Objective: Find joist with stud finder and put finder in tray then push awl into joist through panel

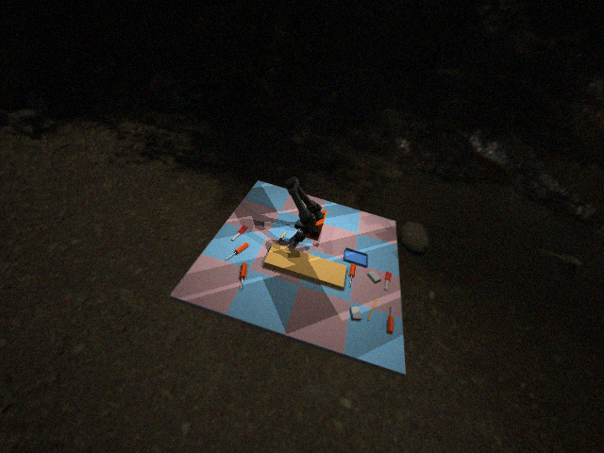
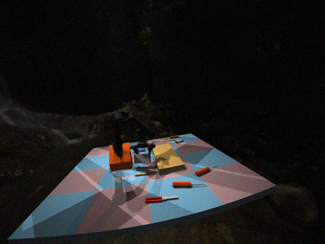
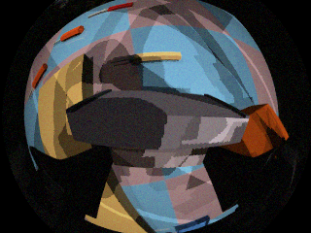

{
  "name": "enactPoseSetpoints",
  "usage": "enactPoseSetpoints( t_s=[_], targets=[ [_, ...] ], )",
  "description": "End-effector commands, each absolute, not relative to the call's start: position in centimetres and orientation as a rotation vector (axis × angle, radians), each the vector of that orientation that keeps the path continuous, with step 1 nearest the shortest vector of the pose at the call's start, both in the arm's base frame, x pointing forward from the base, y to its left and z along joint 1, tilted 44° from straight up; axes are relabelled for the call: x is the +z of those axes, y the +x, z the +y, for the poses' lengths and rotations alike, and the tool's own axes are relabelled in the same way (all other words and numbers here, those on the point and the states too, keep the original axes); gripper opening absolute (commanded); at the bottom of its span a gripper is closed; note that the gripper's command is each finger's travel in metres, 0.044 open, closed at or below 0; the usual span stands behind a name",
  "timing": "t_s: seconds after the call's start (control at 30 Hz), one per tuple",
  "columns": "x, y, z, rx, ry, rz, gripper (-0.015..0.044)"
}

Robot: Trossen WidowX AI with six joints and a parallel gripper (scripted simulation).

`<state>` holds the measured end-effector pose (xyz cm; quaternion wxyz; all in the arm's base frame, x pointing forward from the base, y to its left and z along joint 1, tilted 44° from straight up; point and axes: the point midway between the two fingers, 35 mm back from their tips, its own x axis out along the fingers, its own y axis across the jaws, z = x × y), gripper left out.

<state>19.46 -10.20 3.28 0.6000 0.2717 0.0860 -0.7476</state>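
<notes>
My gripper is shut on the stud finder, a wide dark grey box. It is held just above the mat, between the orange base block and the yellow floor panel, near the panel's end. The blue tray is empty, beyond the panel's other end. A thin tool with a yellow handle, which looks like the awl, lies on the mat close to the gripper. The joist is hidden.
The orange base block stands beside the gripper. Orange-handled tools and red-handled tools lie around the panel. Two grey blocks and a yellow stick lie past the tray.
</notes>
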Motion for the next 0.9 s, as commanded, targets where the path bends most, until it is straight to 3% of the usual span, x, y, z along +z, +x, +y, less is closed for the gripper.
enactPoseSetpoints(
  t_s=[0.0, 0.87],
  targets=[
    [3.86, 19.66, -9.76, -1.730, 0.641, 0.191, 0.0000],
    [4.16, 19.37, -9.81, -1.714, 0.712, 0.259, 0.0000]
  ],
)
